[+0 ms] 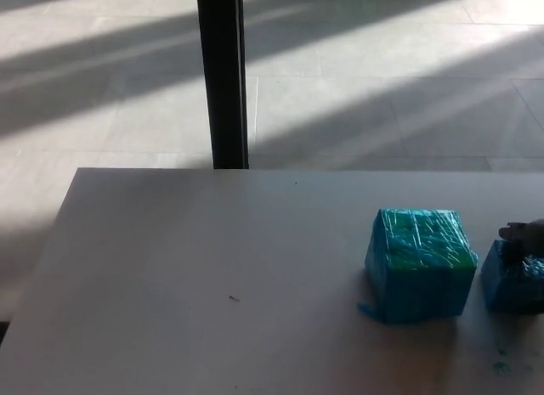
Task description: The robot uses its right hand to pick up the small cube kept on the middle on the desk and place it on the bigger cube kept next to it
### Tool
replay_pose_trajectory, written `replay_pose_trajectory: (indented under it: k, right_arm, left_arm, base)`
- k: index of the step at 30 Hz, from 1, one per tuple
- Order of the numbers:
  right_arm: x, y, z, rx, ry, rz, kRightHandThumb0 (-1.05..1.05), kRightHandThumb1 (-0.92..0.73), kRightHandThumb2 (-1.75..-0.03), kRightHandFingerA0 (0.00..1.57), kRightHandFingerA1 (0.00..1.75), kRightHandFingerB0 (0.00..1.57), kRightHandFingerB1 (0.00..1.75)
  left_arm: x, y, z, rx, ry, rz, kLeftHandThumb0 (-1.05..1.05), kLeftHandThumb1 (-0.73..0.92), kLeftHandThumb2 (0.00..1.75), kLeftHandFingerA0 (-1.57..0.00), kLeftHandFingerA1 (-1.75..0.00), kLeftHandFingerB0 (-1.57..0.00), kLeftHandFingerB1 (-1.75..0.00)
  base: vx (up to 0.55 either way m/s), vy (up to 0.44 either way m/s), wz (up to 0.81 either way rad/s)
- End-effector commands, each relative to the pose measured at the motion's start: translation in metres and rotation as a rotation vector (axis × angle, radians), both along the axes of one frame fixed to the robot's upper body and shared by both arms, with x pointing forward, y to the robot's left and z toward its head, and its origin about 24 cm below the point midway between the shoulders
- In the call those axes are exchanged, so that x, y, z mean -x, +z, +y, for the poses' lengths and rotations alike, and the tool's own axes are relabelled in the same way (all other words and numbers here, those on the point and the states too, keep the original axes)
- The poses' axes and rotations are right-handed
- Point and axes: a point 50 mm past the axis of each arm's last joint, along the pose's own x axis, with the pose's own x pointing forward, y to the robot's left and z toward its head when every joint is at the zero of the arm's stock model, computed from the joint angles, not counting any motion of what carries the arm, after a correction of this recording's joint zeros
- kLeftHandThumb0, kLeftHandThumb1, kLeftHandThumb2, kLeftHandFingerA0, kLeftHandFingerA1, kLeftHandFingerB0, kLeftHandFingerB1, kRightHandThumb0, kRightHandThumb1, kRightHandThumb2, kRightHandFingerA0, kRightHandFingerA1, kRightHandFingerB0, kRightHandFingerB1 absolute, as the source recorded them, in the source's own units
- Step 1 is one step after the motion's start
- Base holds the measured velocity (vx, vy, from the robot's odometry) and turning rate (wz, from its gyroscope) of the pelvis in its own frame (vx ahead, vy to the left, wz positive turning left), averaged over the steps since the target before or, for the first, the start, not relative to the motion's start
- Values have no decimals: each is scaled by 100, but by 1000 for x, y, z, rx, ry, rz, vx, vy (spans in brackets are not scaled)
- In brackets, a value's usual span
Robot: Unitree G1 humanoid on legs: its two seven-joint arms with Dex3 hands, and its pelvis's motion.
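Note:
The bigger cube point(421, 263), wrapped in blue-green tape, stands on the white desk point(212, 284) right of centre. The small blue cube point(512, 280) sits just to its right, cut off by the picture's right edge. Only a fingertip of my right hand point(525, 236) shows at the right edge, over the small cube's top; whether it touches the cube is unclear. My left hand is out of the picture.
A black vertical post point(223, 76) rises behind the desk's far edge, over a tiled floor with bands of sunlight. Small blue-green flecks point(501, 361) lie on the desk in front of the small cube.

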Motion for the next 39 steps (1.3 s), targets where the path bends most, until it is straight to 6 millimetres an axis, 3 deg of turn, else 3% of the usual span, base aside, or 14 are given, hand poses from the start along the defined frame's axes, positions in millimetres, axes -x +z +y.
replay_pose_trajectory:
  k: [1,7,9,11,14,15,18,20,25,27,32,35,37,39]
  right_arm:
    - [14,-33,7,38,63,91,-28,-49,-58,36,94,7,33]
    - [22,-41,7,254,297,-175,-27,-80,-66,72,159,49,39]
    - [26,-41,5,317,361,-257,-37,-73,-65,77,165,82,73]
    - [28,-41,3,326,376,-294,-38,-72,-63,81,169,80,105]
    - [30,-42,0,304,354,-310,-37,-77,-66,78,168,76,104]
    - [31,-43,0,294,347,-334,-35,-74,-63,77,170,65,132]
    - [35,-45,-1,235,326,-432,-34,-72,-65,76,163,79,72]
    - [36,-45,-1,200,318,-455,-34,-71,-65,78,161,82,64]
    - [32,-33,-4,162,302,-485,-28,-75,-67,81,160,77,69]
    - [29,-25,-7,143,281,-482,-24,-72,-73,82,158,78,111]
    - [22,0,-19,102,229,-545,-27,-74,-67,83,154,82,73]
    - [19,14,-23,90,211,-578,-21,-72,-72,84,158,81,90]
    - [15,35,-29,67,200,-625,-20,-66,-71,89,157,88,66]
    - [11,55,-30,66,219,-662,-21,-66,-68,86,161,83,90]
  left_arm:
    - [-1,6,6,-15,-3,-2,-72,82,65,-29,-43,-25,-36]
    - [0,7,6,0,6,-7,-72,82,64,-29,-44,-25,-36]
    - [-1,7,6,-1,3,-5,-71,82,65,-30,-45,-25,-36]
    - [-1,7,6,-7,-6,-3,-71,83,65,-29,-44,-25,-36]
    - [-1,8,7,-2,-4,-6,-71,83,65,-30,-43,-26,-36]
    - [-1,8,7,-2,-1,-4,-71,83,65,-30,-44,-26,-36]
    - [0,8,7,-8,-3,-2,-72,83,65,-30,-44,-26,-36]
    - [0,8,7,-1,4,-5,-72,83,65,-30,-44,-25,-36]
    - [-1,7,6,1,-5,-9,-73,83,65,-28,-44,-26,-36]
    - [1,7,6,2,4,-9,-73,82,65,-28,-43,-26,-36]
    - [3,5,7,12,15,-12,-73,83,65,-27,-42,-23,-35]
    - [3,5,8,9,15,-6,-74,82,65,-28,-42,-24,-35]
    - [4,5,8,-4,9,-3,-75,83,65,-28,-41,-23,-34]
    - [4,5,9,-2,9,-6,-74,84,65,-28,-41,-22,-34]
  base:
    - [0,0,0]
    - [0,0,0]
    - [0,0,0]
    - [0,0,0]
    - [0,0,0]
    - [0,0,0]
    - [0,0,0]
    - [0,0,0]
    - [0,0,0]
    - [0,0,0]
    - [0,0,0]
    - [0,0,0]
    - [0,0,0]
    - [0,0,0]
